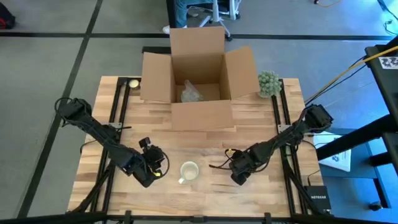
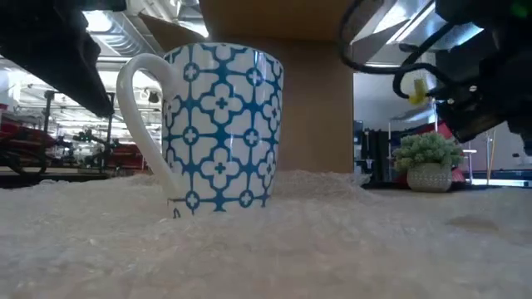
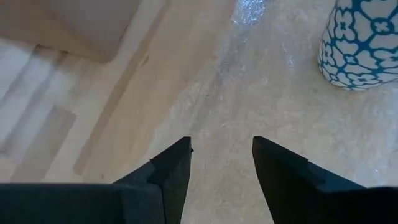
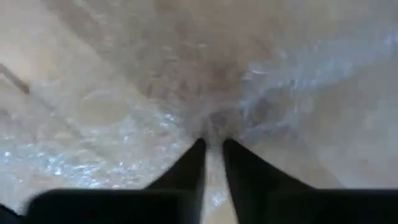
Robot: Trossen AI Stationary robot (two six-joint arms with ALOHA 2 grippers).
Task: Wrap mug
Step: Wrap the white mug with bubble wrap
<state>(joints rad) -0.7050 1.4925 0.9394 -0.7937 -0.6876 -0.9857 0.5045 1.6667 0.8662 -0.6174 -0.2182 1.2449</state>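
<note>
The mug (image 1: 188, 171) is standing upright on bubble wrap (image 3: 267, 106) near the table's (image 1: 261, 124) front edge. The left gripper (image 3: 221, 155) is hovering with fingers wide; the right gripper (image 4: 213, 149) is pinching the wrap.

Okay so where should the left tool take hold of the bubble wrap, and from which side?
Grip the free left edge of the bubble wrap, coming from the left, low to the table. The sheet lies flat under the upright mug, and the open left tool already hovers over that edge.
</note>
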